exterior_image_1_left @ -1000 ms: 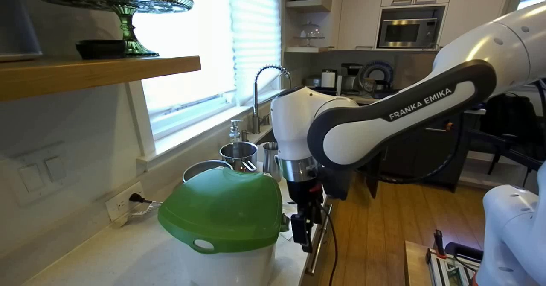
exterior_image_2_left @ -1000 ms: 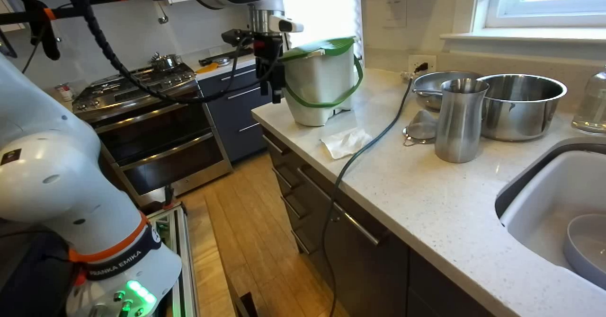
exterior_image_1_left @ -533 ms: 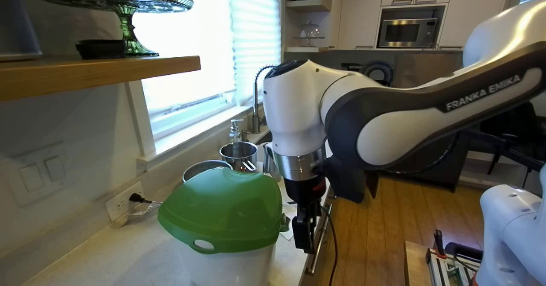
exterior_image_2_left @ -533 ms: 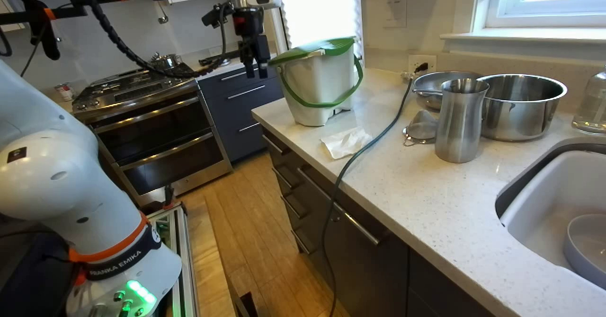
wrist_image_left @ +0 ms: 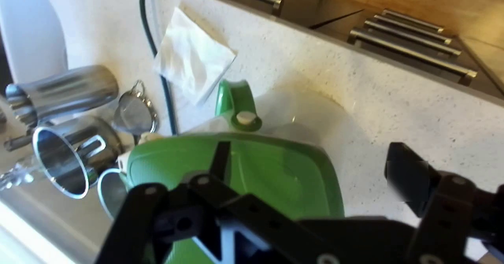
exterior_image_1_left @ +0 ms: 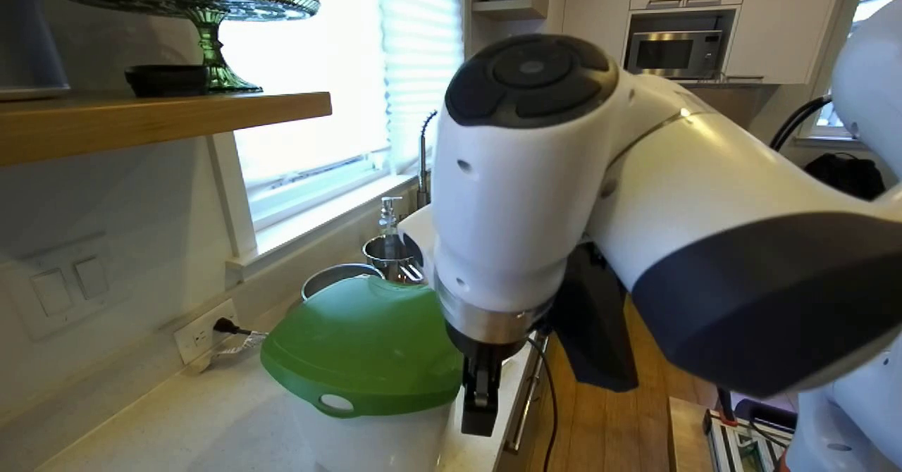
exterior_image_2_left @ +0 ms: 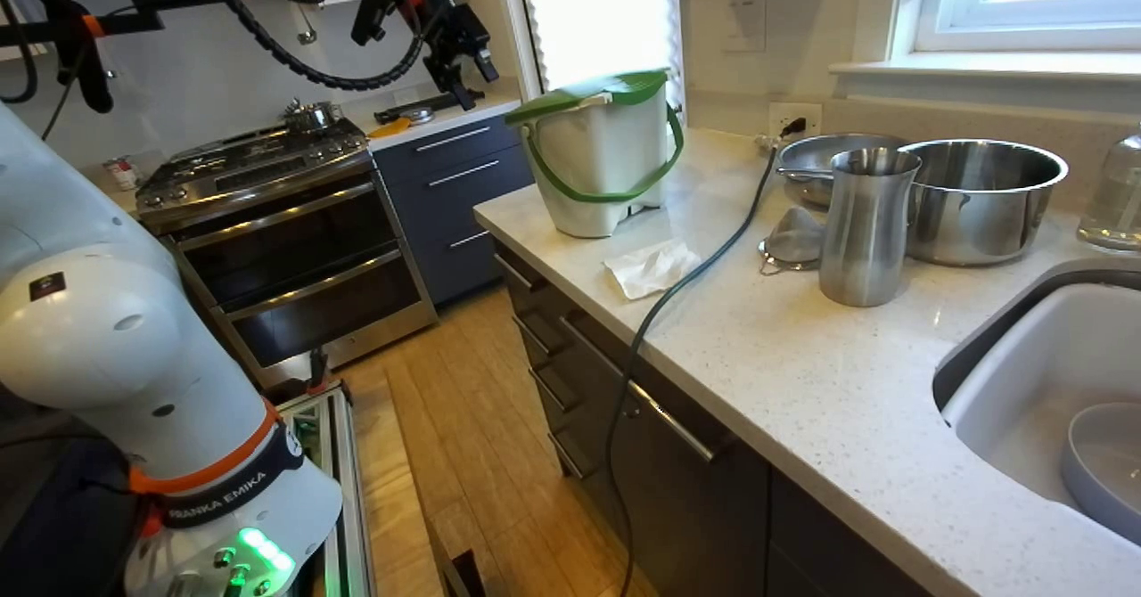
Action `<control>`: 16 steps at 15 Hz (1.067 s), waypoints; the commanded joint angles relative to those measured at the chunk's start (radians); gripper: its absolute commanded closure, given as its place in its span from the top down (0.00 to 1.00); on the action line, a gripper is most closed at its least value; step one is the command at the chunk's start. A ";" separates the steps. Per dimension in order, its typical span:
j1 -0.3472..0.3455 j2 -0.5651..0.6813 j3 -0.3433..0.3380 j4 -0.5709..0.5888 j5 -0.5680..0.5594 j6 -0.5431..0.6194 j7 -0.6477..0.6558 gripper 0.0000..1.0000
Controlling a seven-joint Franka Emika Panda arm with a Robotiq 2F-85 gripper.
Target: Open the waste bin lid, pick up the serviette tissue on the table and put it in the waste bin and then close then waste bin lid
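Opening the waste bin lid (exterior_image_1_left: 363, 345) appears to be the step in hand: the green dome sits down over the waste bin (exterior_image_2_left: 597, 156), which stands on the table (exterior_image_2_left: 775, 356) near its end. In an exterior view the gripper (exterior_image_2_left: 479, 86) is tilted and stands apart from the bin; its fingers (wrist_image_left: 407, 181) are spread wide and hold nothing. In the wrist view one fingertip shows against the lid, the other against bare table.

The lid looks too broad to span, so a good opening should work from the rim. One fingertip is best slipped beneath the overhanging edge, opposite any hinge, whose place cannot be told; the oval hole (exterior_image_1_left: 336, 403) in the rim may offer a purchase. The lift should be slow and follow an arc, since a sideways push would probably slide a light bin, and the green carrying handle (exterior_image_2_left: 606, 197), hanging down one side, is best kept clear of the fingers.

The serviette tissue (exterior_image_2_left: 653, 267) lies on the table beside the bin, close to the front edge, one corner touching or overlapping the cable (exterior_image_2_left: 679, 287); which is hard to tell. When its turn comes, a shallow pinch on a raised fold, away from the cable, should suit so thin and limp a sheet.
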 commanded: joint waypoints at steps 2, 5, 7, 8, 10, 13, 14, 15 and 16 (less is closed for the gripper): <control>0.032 0.111 0.050 0.040 -0.309 0.063 0.118 1.00; 0.063 0.103 0.018 0.024 -0.350 0.076 0.116 1.00; 0.072 0.140 0.014 0.035 -0.411 0.085 0.139 1.00; 0.073 0.149 0.013 0.040 -0.420 0.086 0.140 1.00; 0.074 0.154 0.012 0.046 -0.424 0.086 0.140 1.00; 0.081 0.166 0.014 0.051 -0.446 0.105 0.141 1.00; 0.089 0.182 0.015 0.061 -0.463 0.110 0.146 1.00; 0.098 0.196 0.016 0.070 -0.486 0.106 0.149 1.00; 0.107 0.214 0.018 0.084 -0.505 0.109 0.154 1.00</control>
